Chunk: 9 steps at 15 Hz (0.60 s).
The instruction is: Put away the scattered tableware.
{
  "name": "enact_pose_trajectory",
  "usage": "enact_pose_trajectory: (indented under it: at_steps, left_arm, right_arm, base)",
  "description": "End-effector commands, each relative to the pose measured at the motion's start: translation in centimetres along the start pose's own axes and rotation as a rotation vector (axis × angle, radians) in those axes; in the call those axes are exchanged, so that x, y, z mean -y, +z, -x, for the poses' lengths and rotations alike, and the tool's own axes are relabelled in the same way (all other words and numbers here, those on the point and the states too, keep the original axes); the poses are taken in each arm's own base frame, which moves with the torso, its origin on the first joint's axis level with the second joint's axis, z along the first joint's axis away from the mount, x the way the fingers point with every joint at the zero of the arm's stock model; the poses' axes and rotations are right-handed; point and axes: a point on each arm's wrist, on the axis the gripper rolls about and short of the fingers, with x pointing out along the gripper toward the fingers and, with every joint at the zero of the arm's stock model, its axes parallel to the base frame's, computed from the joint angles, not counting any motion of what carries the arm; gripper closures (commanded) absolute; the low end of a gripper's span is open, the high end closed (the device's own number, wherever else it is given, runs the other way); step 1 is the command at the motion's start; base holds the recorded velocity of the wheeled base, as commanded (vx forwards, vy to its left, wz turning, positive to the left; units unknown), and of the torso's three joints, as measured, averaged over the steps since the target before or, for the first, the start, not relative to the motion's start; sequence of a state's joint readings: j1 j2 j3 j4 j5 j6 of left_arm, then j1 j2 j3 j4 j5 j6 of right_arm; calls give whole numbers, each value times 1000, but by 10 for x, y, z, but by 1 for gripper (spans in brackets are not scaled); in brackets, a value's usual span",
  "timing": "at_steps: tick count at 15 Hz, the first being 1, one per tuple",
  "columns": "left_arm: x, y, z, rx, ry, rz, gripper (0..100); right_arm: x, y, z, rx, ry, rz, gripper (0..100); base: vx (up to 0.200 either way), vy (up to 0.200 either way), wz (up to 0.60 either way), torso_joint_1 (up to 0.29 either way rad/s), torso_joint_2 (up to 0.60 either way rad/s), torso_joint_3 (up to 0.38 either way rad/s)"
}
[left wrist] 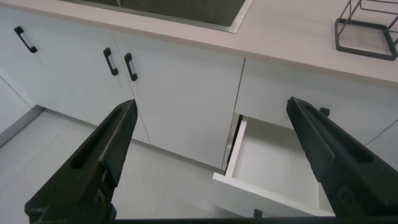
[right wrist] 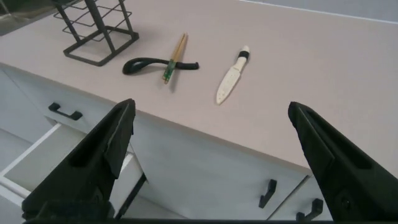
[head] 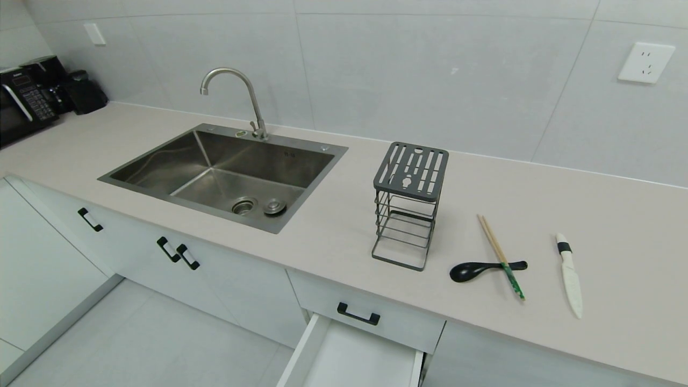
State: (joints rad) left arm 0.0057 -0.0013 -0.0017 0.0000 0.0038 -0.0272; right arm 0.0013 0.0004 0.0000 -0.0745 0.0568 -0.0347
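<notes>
Clock directions take the back wall as 12.

Both grippers are released, with jaws spread wide and nothing held. The left gripper [left wrist: 210, 106] hangs above counter height in front of the cabinets by the open drawer [left wrist: 273, 162]. The right gripper [right wrist: 210, 106] sits above counter [head: 618, 215] height, facing the tableware.

All the tableware is loose on the counter:
- The spoon [head: 484, 269] is at the rack's [head: 409, 204] 4 o'clock.
- The chopsticks [head: 501, 255] lie across the spoon handle, touching it.
- The knife [head: 570, 274] is at the spoon's 3 o'clock, apart from it, tip towards 6.

Risks as I see them:
- **Spoon first:** lifting it levers the chopsticks, which likely roll towards 6 and off the edge. Take the chopsticks first.
- **Chopsticks:** they're thin and propped on the spoon handle, so a pinch may catch only one stick or skid off both. The pair could split.
- **Knife:** it's close to the front edge, so a bad approach from 6 nudges it instead of grasping it.
- **Rack:** the wire frame looks light and the top slots are narrow. A misaligned insert could push it or tip it, with the sink [head: 226, 172] at its 9.
- **Drawer:** it's open at the rack's 6. Either arm dipping too low could clip its front or the counter lip.
</notes>
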Motion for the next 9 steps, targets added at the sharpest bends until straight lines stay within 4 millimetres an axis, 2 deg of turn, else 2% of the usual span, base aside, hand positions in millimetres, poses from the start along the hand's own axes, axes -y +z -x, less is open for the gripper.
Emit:
enact_pose_trajectory:
  at_steps: [1, 3, 4, 5, 7, 8, 9]
  left_arm:
    - [0, 0, 0, -1, 1, 0, 0]
    - [0, 0, 0, -1, 1, 0, 0]
    - [0, 0, 0, -1, 1, 0, 0]
    - [0, 0, 0, -1, -2, 0, 0]
    - [0, 0, 0, -2, -3, -1, 0]
    - [0, 0, 0, -2, -3, -1, 0]
    - [0, 0, 0, -2, -3, -1, 0]
  right_arm:
    - [0, 3, 0, 31, 20, 23, 0]
    - [-2, 12, 1, 123, 77, 92, 0]
    - [-4, 13, 1, 144, 173, 140, 0]
    - [-6, 13, 2, 138, 266, 146, 0]
    - [-5, 33, -7, 27, 255, 109, 0]
    - [-2, 71, -26, -46, 229, 52, 0]
    - [0, 83, -41, -114, 216, 37, 0]
  base:
    - [0, 0, 0, 0, 0, 0]
    - [0, 0, 0, 0, 0, 0]
    - [0, 0, 0, 0, 0, 0]
    - [0, 0, 0, 0, 0, 0]
    - [0, 0, 0, 0, 0, 0]
    - [0, 0, 0, 0, 0, 0]
    - [0, 0, 0, 0, 0, 0]
